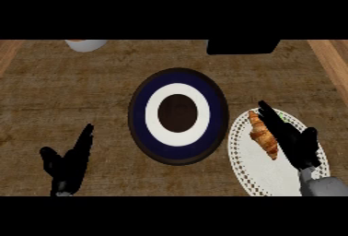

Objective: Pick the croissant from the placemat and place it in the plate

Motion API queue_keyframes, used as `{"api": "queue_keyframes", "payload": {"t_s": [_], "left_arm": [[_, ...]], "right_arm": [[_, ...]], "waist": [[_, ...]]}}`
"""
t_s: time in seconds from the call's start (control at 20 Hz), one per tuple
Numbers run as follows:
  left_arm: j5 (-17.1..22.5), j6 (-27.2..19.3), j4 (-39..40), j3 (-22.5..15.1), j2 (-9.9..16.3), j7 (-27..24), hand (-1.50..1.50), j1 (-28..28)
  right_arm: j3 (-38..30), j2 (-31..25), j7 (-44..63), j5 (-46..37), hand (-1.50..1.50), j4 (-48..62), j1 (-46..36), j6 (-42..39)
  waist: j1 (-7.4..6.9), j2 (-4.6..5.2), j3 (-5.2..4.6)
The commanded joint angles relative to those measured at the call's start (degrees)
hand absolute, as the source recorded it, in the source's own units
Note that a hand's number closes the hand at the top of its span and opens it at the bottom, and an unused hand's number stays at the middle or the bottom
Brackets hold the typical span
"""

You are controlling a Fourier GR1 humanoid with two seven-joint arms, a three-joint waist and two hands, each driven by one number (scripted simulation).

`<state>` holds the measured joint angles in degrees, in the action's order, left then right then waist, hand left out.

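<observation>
A golden-brown croissant [263,134] lies on a white lacy round placemat [258,170] at the right of the counter. My right hand [293,140] sits just right of the croissant, fingers stretched out along it and close to its side, open with nothing held. A round plate [178,115] with a dark rim, a navy band, a white ring and a dark centre stands in the middle, left of the placemat. My left hand [70,162] rests open at the lower left, fingers up, away from everything.
A white cup or bowl [85,44] shows at the top left edge. A black boxy object [242,46] sits at the top, right of centre. Lighter wooden strips [333,64] run along the counter's sides.
</observation>
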<state>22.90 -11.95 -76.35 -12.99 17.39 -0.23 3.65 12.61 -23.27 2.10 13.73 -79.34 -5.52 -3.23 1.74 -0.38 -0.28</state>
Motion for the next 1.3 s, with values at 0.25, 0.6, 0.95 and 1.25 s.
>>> {"api": "queue_keyframes", "payload": {"t_s": [0.25, 0.6, 0.95, 1.25], "left_arm": [[-11.88, -3.38, -6.23, 0.31, 8.03, -1.73, 0.00, -14.08], [-11.13, -0.54, -3.70, 0.42, 7.62, 3.21, 0.00, -18.03], [-14.38, -1.38, -4.83, 0.33, 4.92, 3.23, 0.00, -17.56], [-15.10, -0.95, -3.24, 0.93, 3.60, 3.84, 0.00, -18.74]], "right_arm": [[-6.18, 12.49, 5.23, 4.00, -1.50, -6.45, -15.79, 14.28], [7.18, 9.99, -0.05, -20.58, -1.50, -2.17, -5.21, 22.30], [7.76, 4.46, -4.96, -34.64, -1.50, -1.84, -2.81, 27.73], [4.14, -7.37, 13.67, -37.18, -1.50, -25.42, -1.13, 19.07]], "waist": [[-1.87, 0.10, 0.34], [-1.31, 0.43, 0.31], [-1.71, 0.33, 0.28], [-0.78, 0.14, 0.16]]}}
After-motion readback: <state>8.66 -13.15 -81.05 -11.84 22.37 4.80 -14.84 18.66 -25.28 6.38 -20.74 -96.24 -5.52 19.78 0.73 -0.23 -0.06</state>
